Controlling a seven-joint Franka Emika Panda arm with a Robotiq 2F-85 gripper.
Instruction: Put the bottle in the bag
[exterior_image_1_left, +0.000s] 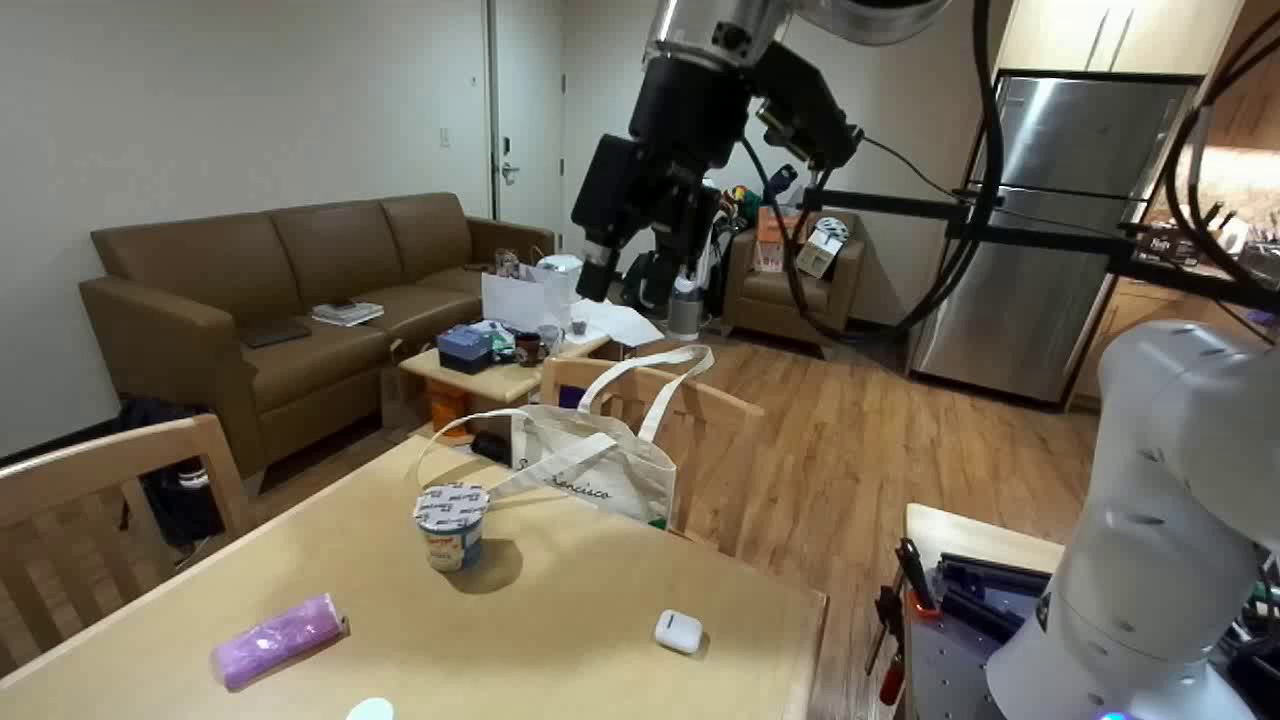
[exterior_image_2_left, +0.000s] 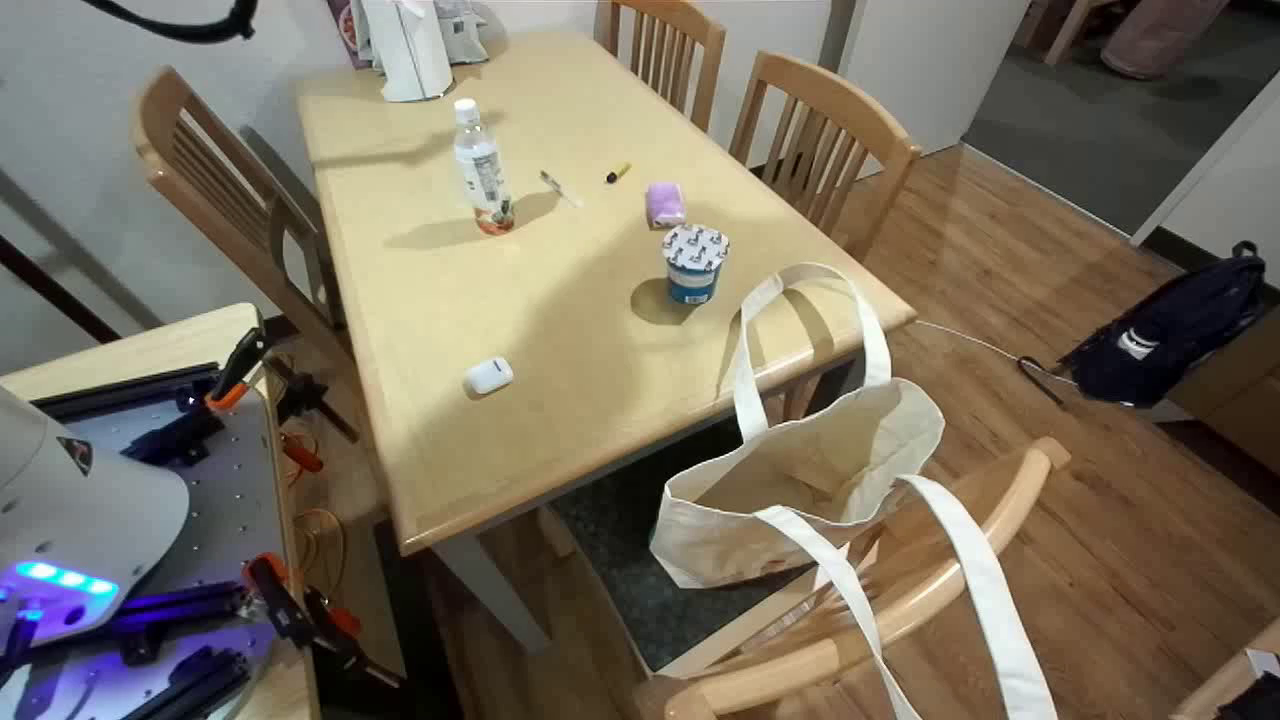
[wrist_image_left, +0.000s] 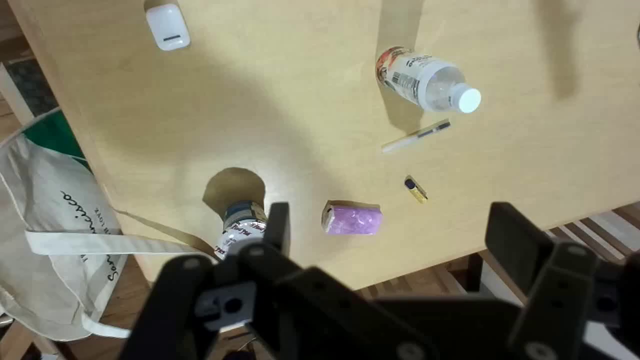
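Note:
The clear bottle (exterior_image_2_left: 484, 180) with a white cap and printed label stands upright on the table in an exterior view. It also shows in the wrist view (wrist_image_left: 417, 80), near the top right. The cream cloth bag (exterior_image_2_left: 760, 500) sits open at the top on a chair by the table's end, one handle loop over the table edge. The bag also shows in an exterior view (exterior_image_1_left: 610, 465) and at the left of the wrist view (wrist_image_left: 85, 200). My gripper (exterior_image_1_left: 627, 283) is raised high above the table. In the wrist view its fingers (wrist_image_left: 392, 220) are wide apart, with nothing between them.
A lidded cup (exterior_image_2_left: 694, 265) stands on the table near the bag. A purple pack (wrist_image_left: 354, 220), a pen (wrist_image_left: 416, 136), a yellow marker (wrist_image_left: 416, 190) and a white case (exterior_image_2_left: 489, 375) lie on the table. Wooden chairs (exterior_image_2_left: 820, 130) stand around it. White packages (exterior_image_2_left: 415, 50) stand at one end.

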